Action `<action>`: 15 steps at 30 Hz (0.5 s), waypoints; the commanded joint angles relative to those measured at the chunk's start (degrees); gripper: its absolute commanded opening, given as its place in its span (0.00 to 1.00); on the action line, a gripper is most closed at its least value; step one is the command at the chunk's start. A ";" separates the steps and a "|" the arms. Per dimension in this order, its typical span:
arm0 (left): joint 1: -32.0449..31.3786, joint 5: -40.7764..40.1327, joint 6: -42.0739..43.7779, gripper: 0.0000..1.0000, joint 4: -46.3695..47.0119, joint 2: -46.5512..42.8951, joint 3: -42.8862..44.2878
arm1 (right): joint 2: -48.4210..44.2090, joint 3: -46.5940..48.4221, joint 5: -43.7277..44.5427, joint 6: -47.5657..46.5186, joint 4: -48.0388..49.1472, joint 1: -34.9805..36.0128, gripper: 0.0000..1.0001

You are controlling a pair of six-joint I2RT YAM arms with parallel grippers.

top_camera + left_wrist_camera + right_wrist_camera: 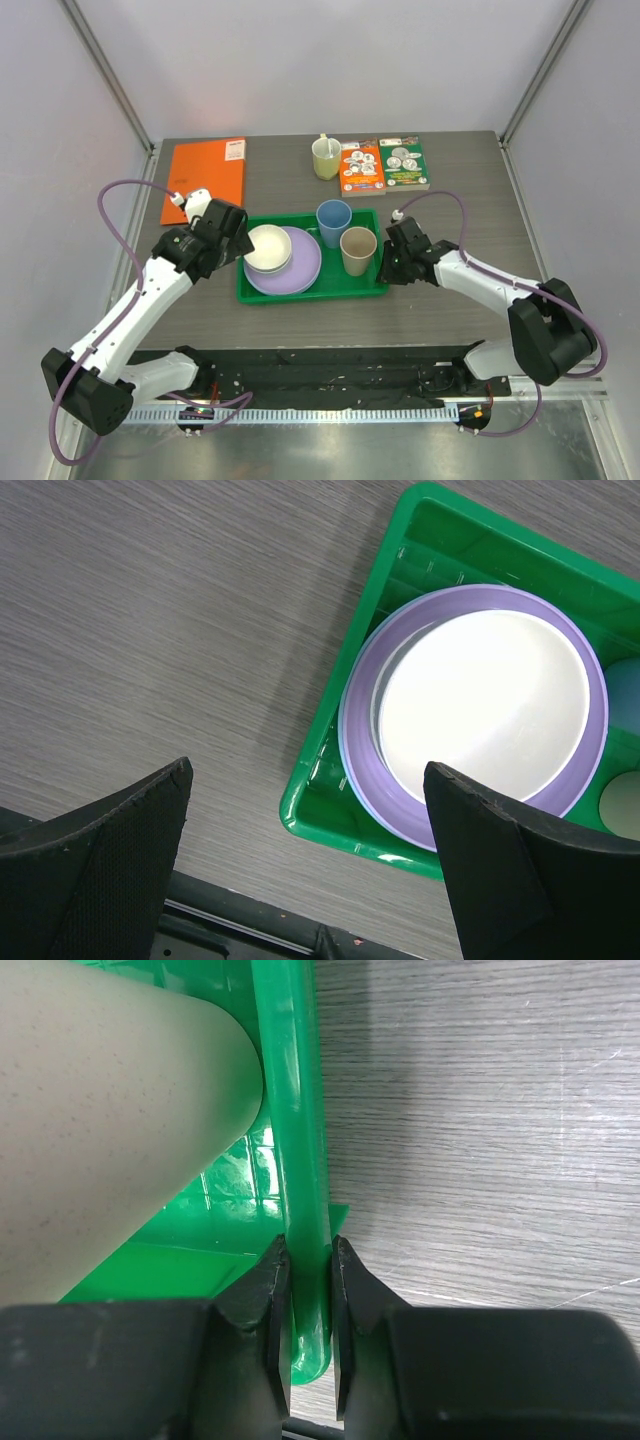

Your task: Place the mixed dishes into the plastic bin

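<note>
The green plastic bin [310, 295] sits mid-table. In it a cream bowl [267, 247] rests on a lilac plate [305, 265], with a blue cup [333, 220] and a beige cup [358, 248] upright to the right. My left gripper [236, 240] is open and empty over the bin's left end; in its wrist view [307, 770] I see the bowl [480, 705], the lilac plate [360, 730] with a thin light blue edge under it, and the bin's corner [330, 825]. My right gripper [385, 262] is shut on the bin's right rim [290, 1110], beside the beige cup [110, 1120].
An orange folder [205, 178] lies at the back left. A pale yellow-green mug with a spoon [325, 158] and two small printed packs [362, 167] [403, 163] stand at the back. A black rail runs along the table's near edge.
</note>
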 commanded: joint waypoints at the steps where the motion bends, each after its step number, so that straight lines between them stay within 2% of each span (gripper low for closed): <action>1: 0.27 -1.80 -0.01 0.96 0.04 -1.50 0.01 | 4.44 0.45 -0.41 5.13 0.11 0.61 0.01; 11: 0.27 -1.71 -0.19 0.96 0.13 -1.41 -0.25 | 5.06 0.81 1.79 8.38 1.95 -0.62 0.01; 15: 0.27 -1.71 0.08 0.96 -0.31 -1.24 0.19 | 6.82 2.30 1.09 6.90 1.70 -1.06 0.01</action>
